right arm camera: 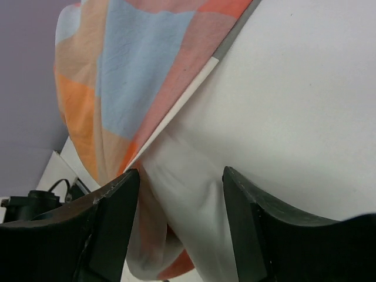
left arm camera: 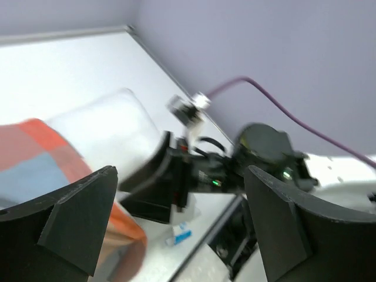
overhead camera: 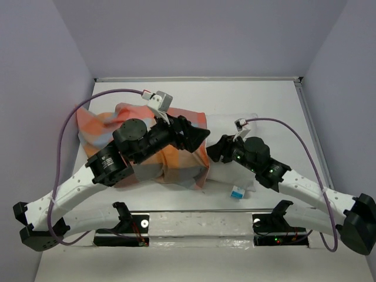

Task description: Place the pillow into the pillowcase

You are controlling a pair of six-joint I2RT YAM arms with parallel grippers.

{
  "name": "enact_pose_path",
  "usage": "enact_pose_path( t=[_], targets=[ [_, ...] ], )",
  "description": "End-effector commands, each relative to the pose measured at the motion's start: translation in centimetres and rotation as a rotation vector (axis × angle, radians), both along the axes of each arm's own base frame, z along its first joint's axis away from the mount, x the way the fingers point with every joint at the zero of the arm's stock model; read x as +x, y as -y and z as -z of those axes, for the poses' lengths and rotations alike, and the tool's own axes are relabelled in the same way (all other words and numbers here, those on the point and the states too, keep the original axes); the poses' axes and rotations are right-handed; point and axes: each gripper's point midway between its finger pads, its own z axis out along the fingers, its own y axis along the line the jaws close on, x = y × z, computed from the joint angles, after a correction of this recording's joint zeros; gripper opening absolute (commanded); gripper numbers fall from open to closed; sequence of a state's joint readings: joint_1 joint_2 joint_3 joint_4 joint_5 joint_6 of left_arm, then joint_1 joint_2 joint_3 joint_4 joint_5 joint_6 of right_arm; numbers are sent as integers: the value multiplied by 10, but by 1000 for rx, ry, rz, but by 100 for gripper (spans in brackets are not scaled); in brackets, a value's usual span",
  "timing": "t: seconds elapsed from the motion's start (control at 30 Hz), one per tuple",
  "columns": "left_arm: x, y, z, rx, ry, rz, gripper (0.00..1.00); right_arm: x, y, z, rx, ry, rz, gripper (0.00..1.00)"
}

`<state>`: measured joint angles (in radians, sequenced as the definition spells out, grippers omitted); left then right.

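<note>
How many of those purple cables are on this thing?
2. One cable loops out wide of the left arm; the second cable arcs over the right arm. Parts may be hidden beneath the arms.

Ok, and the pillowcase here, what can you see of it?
The pillowcase is thin, wrinkled fabric in orange, peach and light blue checks with a pale band at its hem. It lies bunched on the table, left of centre, partly under the left arm. Its open end covers part of the white pillow, which sticks out beyond the hem.
</note>
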<state>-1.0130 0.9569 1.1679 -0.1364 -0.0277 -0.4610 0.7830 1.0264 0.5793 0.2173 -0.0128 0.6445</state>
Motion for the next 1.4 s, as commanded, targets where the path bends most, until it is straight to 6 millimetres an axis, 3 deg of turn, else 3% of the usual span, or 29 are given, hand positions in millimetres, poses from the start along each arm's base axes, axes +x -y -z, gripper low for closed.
enact_pose_path(
  t=[0.0, 0.07, 0.1, 0.13, 0.17, 0.2, 0.23, 0.3, 0.47, 0.57, 0.63, 0.67, 0.77, 0.9, 0.97, 1.0, 1.03, 1.1, 1.17, 1.27, 1.37],
  targets=[
    [58, -25, 47, 311, 17, -300, 99, -4, 25, -21, -107, 60, 39, 67],
    [72, -17, 62, 410, 29, -314, 99, 0, 44, -27, -170, 69, 113, 64],
    [84, -4, 84, 485, 13, -318, 99, 2, 50, -28, -199, 78, 135, 60],
    [90, 2, 80, 496, 24, -322, 99, 3, 57, -29, -218, 74, 166, 54],
    [98, 6, 86, 532, 29, -334, 99, 7, 69, -33, -231, 80, 227, 37],
    [109, 15, 105, 602, 25, -333, 99, 7, 73, -36, -234, 91, 244, 27],
    [117, 19, 98, 607, 36, -351, 98, 8, 77, -38, -234, 98, 259, 18],
    [135, 19, 118, 697, 33, -392, 96, 7, 83, -42, -234, 104, 282, 4],
    [161, 20, 137, 771, 26, -429, 89, 6, 87, -38, -238, 103, 293, 2],
    [171, 16, 155, 827, 13, -447, 78, 8, 89, -33, -252, 96, 306, 3],
    [176, 10, 165, 859, 9, -471, 70, 9, 88, -32, -256, 95, 307, 5],
    [180, 5, 165, 872, 18, -511, 60, 11, 87, -35, -253, 102, 310, 8],
    [184, -3, 166, 879, 35, -556, 52, 16, 86, -36, -272, 114, 318, 15],
    [195, -12, 172, 902, 35, -577, 40, 32, 84, -56, -278, 161, 322, 31],
    [199, -14, 176, 895, 30, -575, 28, 41, 82, -63, -274, 184, 314, 38],
    [199, -14, 175, 886, 31, -573, 14, 52, 86, -64, -302, 206, 312, 49],
    [199, -15, 175, 876, 30, -572, 8, 58, 84, -70, -304, 237, 288, 58],
    [201, -11, 160, 799, 39, -562, 0, 77, 76, -77, -339, 291, 187, 76],
    [201, -6, 147, 722, 43, -543, 0, 94, 70, -74, -379, 308, 124, 85],
    [196, 8, 118, 572, 53, -464, 0, 100, 32, -46, -382, 268, -157, 88],
    [188, 18, 90, 452, 73, -383, 0, 94, 17, -16, -382, 203, -276, 89]
  ],
)
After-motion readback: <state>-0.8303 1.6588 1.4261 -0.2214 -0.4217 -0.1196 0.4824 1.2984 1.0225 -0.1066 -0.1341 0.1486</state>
